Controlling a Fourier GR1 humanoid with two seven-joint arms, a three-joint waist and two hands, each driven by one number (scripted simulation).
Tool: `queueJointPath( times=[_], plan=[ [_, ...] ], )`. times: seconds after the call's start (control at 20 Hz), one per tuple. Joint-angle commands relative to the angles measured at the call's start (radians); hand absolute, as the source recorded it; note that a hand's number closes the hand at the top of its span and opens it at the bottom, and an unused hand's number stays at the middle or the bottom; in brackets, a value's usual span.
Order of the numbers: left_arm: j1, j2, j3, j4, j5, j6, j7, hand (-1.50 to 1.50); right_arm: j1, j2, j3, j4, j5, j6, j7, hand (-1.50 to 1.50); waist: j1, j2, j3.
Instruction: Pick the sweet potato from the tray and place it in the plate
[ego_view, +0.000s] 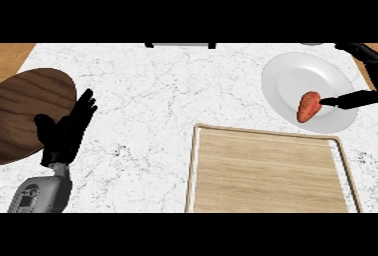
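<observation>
Right hand (353, 100) fingertips on sweet potato (308, 106) over plate (295, 75), grip unclear, white marble counter (162, 100), left hand (70, 127) open.

The sweet potato (308, 106) lies on the white plate (289, 75) at the far right of my marble counter (162, 95). My right hand (353, 99) shows at the right edge, one black fingertip touching the potato's side. The wooden tray (269, 172) sits just below the plate. My left hand (68, 129) rests open, fingers up, beside a dark wooden board (33, 107).
</observation>
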Motion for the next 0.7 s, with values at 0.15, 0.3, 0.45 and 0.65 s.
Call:
queueJointPath(
  times=[0.15, 0.3, 0.45, 0.65],
  plan=[
    [0.01, 0.008, 0.016, 0.015, 0.008, -0.011, -0.01, 0.0, -0.102, -0.083, -0.089, 0.095, -0.136, 0.309, 0.159, -1.5, -0.013, -0.006, -0.002],
    [0.022, -0.004, -0.005, -0.049, -0.006, 0.009, 0.024, 0.0, -0.089, -0.084, -0.093, 0.151, -0.158, 0.395, 0.21, -1.5, 0.0, -0.004, -0.001],
    [-0.014, 0.026, 0.023, 0.031, 0.002, -0.022, -0.017, 0.0, -0.041, -0.092, -0.085, 0.156, -0.166, 0.452, 0.163, -1.5, -0.004, 0.004, 0.0],
    [-0.031, -0.013, -0.007, -0.019, -0.008, 0.011, 0.04, 0.0, -0.031, -0.158, -0.091, 0.141, -0.188, 0.512, 0.143, -1.5, 0.005, 0.006, 0.001]
  ],
)
